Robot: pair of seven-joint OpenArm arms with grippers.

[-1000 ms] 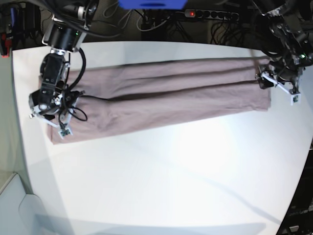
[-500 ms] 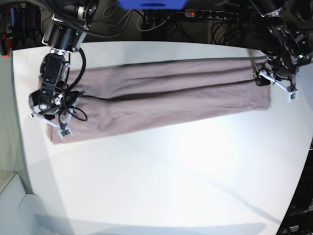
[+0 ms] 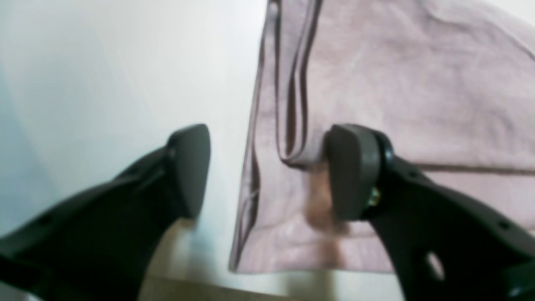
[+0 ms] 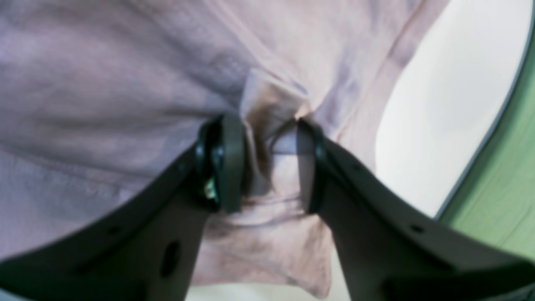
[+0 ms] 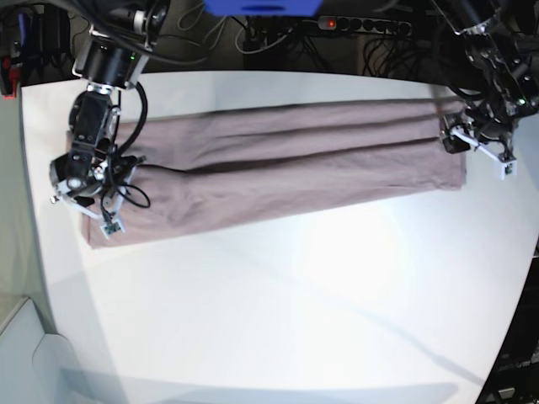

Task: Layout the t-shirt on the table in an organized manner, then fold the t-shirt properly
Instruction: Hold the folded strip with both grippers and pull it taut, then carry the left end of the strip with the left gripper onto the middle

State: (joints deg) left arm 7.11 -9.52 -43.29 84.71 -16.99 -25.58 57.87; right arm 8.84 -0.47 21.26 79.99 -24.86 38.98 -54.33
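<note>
The dusty-pink t-shirt (image 5: pixel 286 168) lies on the white table (image 5: pixel 295 295) as a long, narrow folded band running from left to right. At the band's left end, my right gripper (image 5: pixel 84 206) pinches a bunched ridge of cloth; in the right wrist view that gripper (image 4: pixel 267 167) is shut on the t-shirt (image 4: pixel 104 83). My left gripper (image 5: pixel 480 147) hovers at the right end. In the left wrist view it (image 3: pixel 271 171) is open and straddles the layered edge of the t-shirt (image 3: pixel 397 83), with one finger over bare table (image 3: pixel 125 62).
A power strip (image 5: pixel 362 25) with a red light, and cables, lie behind the table's far edge. A blue object (image 5: pixel 261 7) sits at the top centre. The table's rounded edge runs close to the right gripper, with green floor (image 4: pixel 501 188) beyond it.
My left gripper shifted slightly up and left at the shirt's right end, then came back down and right. The right arm and its grip have not moved.
</note>
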